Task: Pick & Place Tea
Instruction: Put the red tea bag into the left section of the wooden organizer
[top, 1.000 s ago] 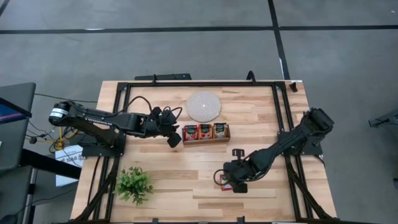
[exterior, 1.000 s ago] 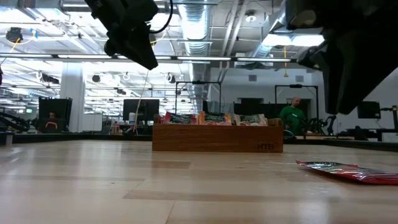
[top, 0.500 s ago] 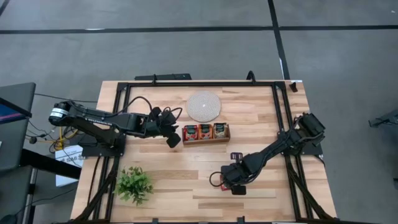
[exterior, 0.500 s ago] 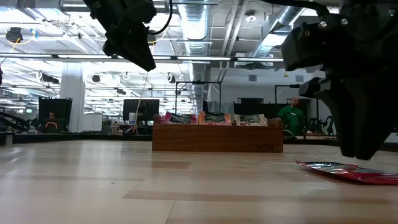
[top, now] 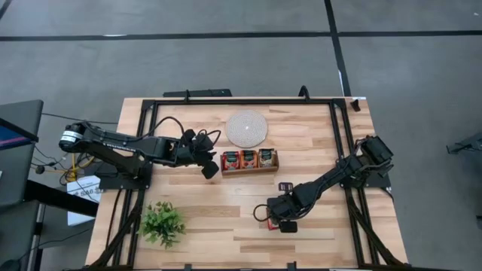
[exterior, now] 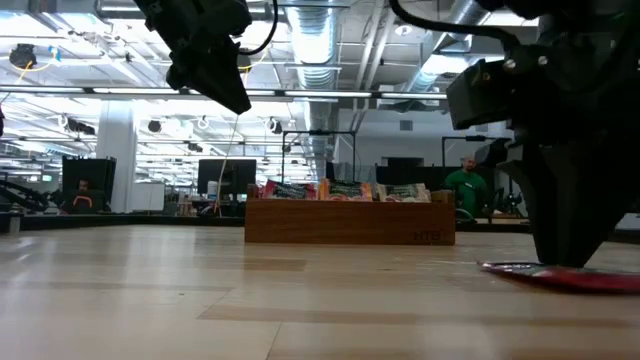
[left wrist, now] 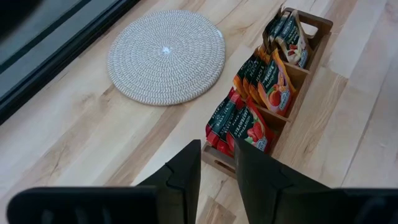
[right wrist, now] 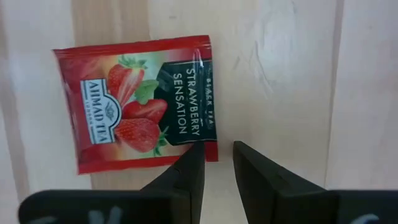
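Now that my right gripper [right wrist: 217, 165] has dropped low over the strawberry tea sachet [right wrist: 140, 102] lying flat on the table [top: 196, 218], jaws slightly apart and empty at its edge, I judge the pick imminent, while my left gripper [left wrist: 216, 163] waits, narrowly parted, beside the wooden tray [top: 248, 168].
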`<state>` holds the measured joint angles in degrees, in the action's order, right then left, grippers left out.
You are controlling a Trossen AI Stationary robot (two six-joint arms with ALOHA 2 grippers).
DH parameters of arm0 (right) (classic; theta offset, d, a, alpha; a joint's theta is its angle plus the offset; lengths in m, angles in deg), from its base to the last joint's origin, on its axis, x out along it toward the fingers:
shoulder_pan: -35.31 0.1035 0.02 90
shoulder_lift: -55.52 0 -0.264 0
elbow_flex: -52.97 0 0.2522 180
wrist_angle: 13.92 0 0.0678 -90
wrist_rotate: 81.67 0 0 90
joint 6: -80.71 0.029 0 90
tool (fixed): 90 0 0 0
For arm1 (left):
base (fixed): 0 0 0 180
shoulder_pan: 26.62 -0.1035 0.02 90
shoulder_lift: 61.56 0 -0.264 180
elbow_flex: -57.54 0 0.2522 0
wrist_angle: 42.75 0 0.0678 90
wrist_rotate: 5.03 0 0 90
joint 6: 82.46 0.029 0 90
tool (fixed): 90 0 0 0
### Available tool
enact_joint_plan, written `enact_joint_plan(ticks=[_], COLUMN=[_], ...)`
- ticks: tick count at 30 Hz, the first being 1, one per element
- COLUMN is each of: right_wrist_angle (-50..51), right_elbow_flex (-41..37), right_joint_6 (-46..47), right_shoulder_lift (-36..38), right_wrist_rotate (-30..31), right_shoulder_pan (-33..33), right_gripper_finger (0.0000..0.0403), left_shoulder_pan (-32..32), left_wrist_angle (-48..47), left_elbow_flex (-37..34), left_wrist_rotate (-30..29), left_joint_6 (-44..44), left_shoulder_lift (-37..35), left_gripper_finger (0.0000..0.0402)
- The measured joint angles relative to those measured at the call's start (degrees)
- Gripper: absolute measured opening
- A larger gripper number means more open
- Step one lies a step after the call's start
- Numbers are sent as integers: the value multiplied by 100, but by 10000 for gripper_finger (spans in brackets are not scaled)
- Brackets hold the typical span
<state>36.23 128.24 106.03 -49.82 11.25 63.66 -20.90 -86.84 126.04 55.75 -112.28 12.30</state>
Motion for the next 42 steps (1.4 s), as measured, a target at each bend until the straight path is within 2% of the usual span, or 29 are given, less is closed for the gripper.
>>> enact_joint_plan(ticks=[10, 18, 32, 36, 42], right_wrist_angle=[-44, -20, 139, 410, 819], right_elbow_flex=[-76, -80, -54, 138, 503], right_joint_6=[7, -33, 162, 152, 116], right_shoulder_lift=[15, 15, 35, 30, 33], right_wrist_rotate=[4, 24, -2, -7, 46], right_shoulder_pan=[1, -1, -59, -116, -127], right_gripper_finger=[72, 7, 1, 0, 0], left_shoulder_pan=[0, 0, 0, -2, -2], left_wrist_angle=[40, 90, 252, 417, 523], left_elbow_flex=[-2, -4, -4, -4, -4], left_wrist_rotate=[-3, -6, 2, 181, 852], left_joint_6=[-1, -1, -62, -31, 7], left_shoulder_lift=[1, 3, 3, 3, 3], left_gripper_finger=[90, 90, 90, 90, 90])
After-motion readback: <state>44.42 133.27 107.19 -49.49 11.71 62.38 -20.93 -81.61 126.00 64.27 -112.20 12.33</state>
